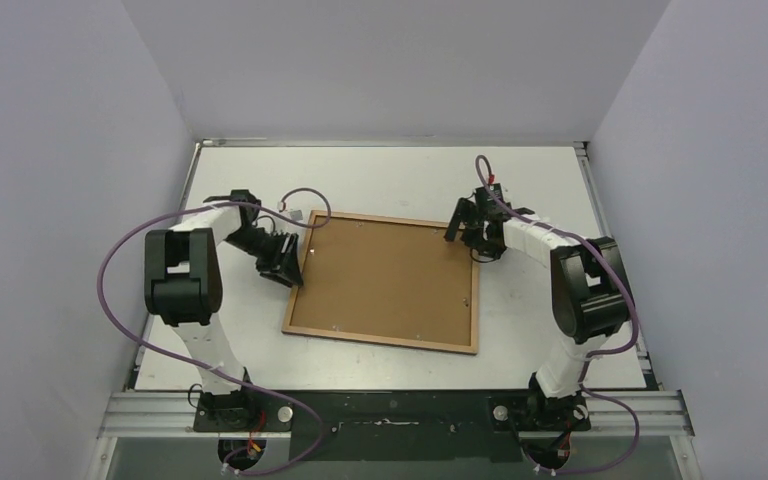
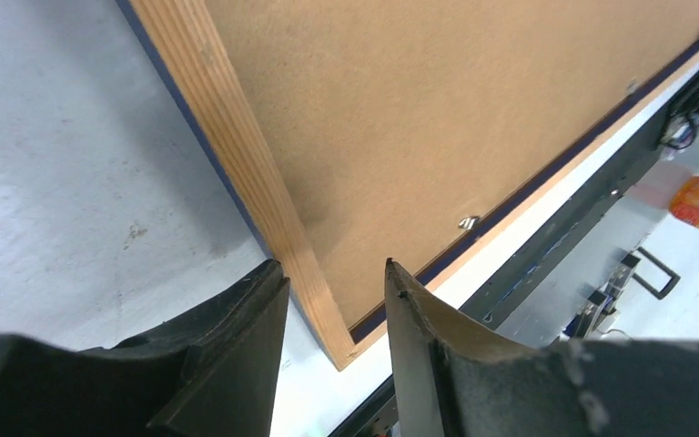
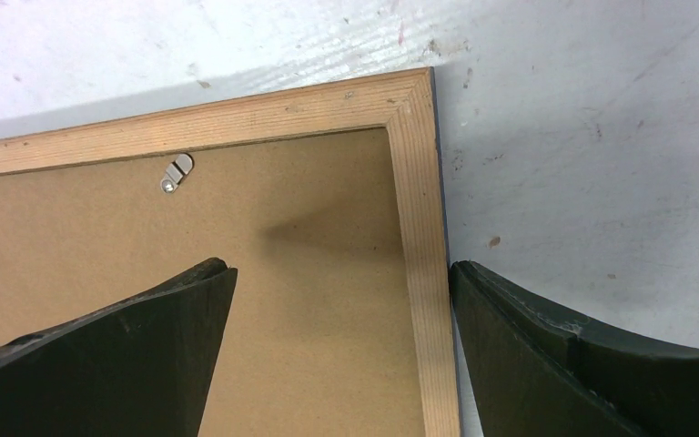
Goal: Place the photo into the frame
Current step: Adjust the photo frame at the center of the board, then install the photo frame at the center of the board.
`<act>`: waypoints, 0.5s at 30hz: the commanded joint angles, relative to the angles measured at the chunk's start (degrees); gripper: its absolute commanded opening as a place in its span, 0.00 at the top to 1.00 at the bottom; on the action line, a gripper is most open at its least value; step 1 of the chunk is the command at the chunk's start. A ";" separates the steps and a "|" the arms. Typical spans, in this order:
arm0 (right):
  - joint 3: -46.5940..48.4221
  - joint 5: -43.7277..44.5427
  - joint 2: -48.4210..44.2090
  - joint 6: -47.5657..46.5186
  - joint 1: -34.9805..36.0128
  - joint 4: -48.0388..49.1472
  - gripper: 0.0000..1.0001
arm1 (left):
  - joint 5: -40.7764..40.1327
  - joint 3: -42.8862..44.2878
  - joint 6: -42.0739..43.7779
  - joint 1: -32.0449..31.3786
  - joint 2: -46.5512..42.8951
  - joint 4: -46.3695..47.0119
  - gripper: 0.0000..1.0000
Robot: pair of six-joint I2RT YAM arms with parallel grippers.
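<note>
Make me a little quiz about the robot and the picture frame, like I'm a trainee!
1. True or false: the frame stands upright.
2. Which side of the frame faces up? A) the brown back with its board B) the dark blue side C) a mirror
3. Fill in: the right gripper has its fingers ____, one on each side of the frame's edge.

Key: 1 false, it lies flat on the table. 2 A. 3 open.
</note>
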 commanded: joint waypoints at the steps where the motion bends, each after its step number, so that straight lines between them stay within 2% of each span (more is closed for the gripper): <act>1: 0.72 -6.98 0.41 -0.12 0.85 2.19 0.10 | 10.62 5.33 -1.10 1.52 -4.13 -0.66 0.59; 6: 2.98 -2.87 -0.31 -2.81 0.37 -2.42 0.10 | 9.45 9.23 -2.08 3.44 -4.81 -1.35 0.55; 10: 3.67 2.26 -1.61 -4.39 -0.67 -5.95 0.10 | 2.31 11.80 -3.51 3.79 -6.86 0.19 0.45; 11: 3.73 3.26 -2.12 -4.57 -1.02 -6.41 0.10 | -0.22 12.47 -3.86 3.87 -7.91 1.22 0.40; 12: 3.63 3.67 -2.60 -4.87 -1.28 -6.68 0.10 | -2.76 13.06 -4.25 3.89 -9.02 2.64 0.17; 13: 3.60 3.72 -2.87 -4.98 -1.70 -6.97 0.10 | -4.92 13.72 -4.85 4.07 -9.99 4.03 0.01; 15: 3.73 5.65 -3.51 -5.21 -2.70 -7.61 0.10 | -8.80 15.27 -6.01 4.67 -11.47 5.92 0.04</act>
